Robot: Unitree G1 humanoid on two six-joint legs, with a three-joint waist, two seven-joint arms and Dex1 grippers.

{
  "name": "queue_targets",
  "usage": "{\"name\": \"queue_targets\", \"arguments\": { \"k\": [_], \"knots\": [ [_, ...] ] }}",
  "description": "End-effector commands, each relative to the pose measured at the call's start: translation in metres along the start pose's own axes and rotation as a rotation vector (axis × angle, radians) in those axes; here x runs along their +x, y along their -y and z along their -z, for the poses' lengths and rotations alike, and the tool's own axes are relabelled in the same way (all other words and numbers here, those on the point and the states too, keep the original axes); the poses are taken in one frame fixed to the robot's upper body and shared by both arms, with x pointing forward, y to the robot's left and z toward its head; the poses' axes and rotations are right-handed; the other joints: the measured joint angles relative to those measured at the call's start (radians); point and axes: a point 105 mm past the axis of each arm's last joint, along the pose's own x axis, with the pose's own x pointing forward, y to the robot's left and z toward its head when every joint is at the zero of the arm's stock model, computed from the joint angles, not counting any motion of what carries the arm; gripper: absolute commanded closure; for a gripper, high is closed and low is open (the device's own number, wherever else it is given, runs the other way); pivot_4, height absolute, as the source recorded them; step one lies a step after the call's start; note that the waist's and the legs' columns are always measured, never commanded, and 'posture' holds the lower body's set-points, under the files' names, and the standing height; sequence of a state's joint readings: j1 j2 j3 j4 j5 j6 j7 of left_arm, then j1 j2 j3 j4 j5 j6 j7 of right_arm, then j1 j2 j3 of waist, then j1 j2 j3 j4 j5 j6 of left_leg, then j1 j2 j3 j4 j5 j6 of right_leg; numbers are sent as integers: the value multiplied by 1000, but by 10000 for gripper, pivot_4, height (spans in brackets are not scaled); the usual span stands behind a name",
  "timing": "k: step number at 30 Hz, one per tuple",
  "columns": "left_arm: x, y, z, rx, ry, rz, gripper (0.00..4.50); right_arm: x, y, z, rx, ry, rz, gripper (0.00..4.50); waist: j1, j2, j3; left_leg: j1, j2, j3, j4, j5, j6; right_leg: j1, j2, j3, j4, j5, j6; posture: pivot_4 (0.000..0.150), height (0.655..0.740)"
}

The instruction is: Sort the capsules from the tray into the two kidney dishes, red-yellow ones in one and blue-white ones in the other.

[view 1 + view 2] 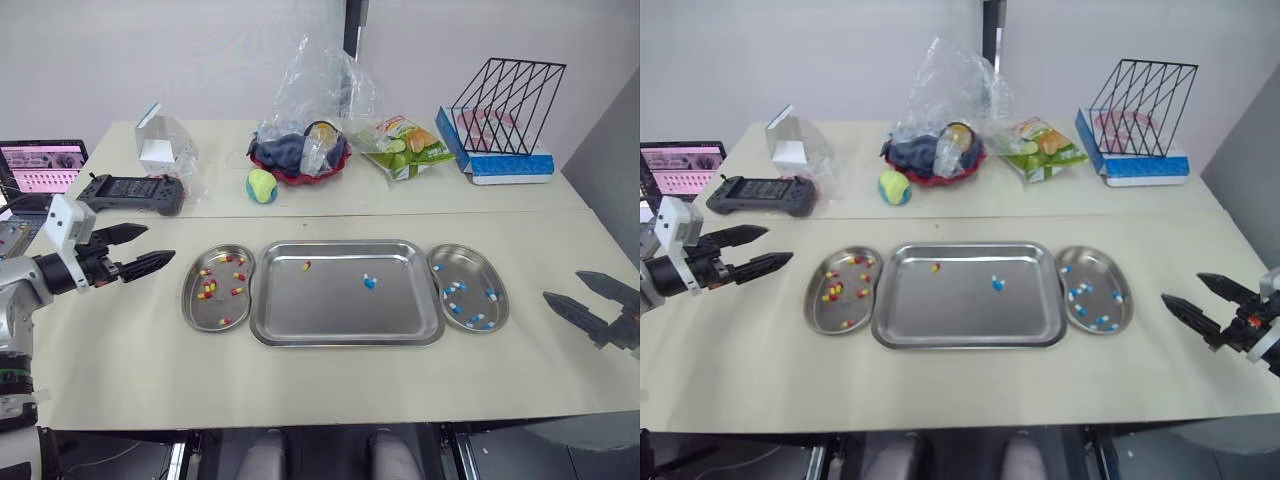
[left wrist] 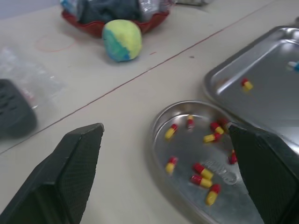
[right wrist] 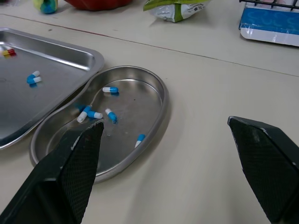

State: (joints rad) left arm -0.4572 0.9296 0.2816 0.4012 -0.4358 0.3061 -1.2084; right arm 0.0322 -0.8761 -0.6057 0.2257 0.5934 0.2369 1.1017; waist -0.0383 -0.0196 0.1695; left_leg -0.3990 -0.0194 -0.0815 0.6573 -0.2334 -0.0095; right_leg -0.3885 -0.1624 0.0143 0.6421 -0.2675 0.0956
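ball (image 1: 262, 186) beside red bowl (image 1: 335, 164) | green snack bag (image 1: 405, 148) | wire rack (image 1: 508, 95) | black controller (image 1: 130, 190)

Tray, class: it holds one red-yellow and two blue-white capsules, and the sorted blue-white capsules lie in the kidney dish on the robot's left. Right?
One error: the left eye view shows the sorted blue-white capsules in the kidney dish on the robot's right. The tray does hold one red-yellow and two blue-white capsules.

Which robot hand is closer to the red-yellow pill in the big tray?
Left. The left gripper is just past the left kidney dish from the capsule; the right gripper is beyond the right kidney dish.
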Motion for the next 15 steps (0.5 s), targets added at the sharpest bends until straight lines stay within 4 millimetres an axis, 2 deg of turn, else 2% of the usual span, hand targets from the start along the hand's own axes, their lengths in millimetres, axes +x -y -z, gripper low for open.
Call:
{"name": "queue_targets", "arguments": {
  "k": [1, 3, 6, 11, 15],
  "knots": [
    [20, 13, -20, 54, -3, 81, 0, -8, -9, -12, -39, 21, -16, 458, 2, 0, 0, 0, 0, 0, 0, 0, 0, 0, 0, 0, 0, 0, 0, 1500, 7346],
    [39, 23, -25, 65, -24, 133, 0, -10, -20, -13, -59, 8, -42, 458, 12, 0, 0, 0, 0, 0, 0, 0, 0, 0, 0, 0, 0, 0, 0, 1500, 7346],
    [78, 53, -36, 54, -16, 225, 0, -13, -36, -18, -63, 9, -66, 458, 26, 0, 0, -1, -1, 0, 2, 0, 0, 1, 0, 0, 0, 0, 0, 1500, 7346],
    [112, 80, -45, 38, 14, 230, 0, -17, -43, -17, -65, -1, -68, 458, 24, -1, 0, -2, -1, -1, 3, 0, 0, 1, 0, 0, 0, 0, 0, 1500, 7346],
    [126, 96, -43, 44, 31, 237, 0, -16, -48, -21, -92, 6, -82, 458, 19, -1, 0, -2, -1, -1, 3, 0, 0, 1, 0, 0, 0, 0, 0, 1500, 7346]
  ]
}}
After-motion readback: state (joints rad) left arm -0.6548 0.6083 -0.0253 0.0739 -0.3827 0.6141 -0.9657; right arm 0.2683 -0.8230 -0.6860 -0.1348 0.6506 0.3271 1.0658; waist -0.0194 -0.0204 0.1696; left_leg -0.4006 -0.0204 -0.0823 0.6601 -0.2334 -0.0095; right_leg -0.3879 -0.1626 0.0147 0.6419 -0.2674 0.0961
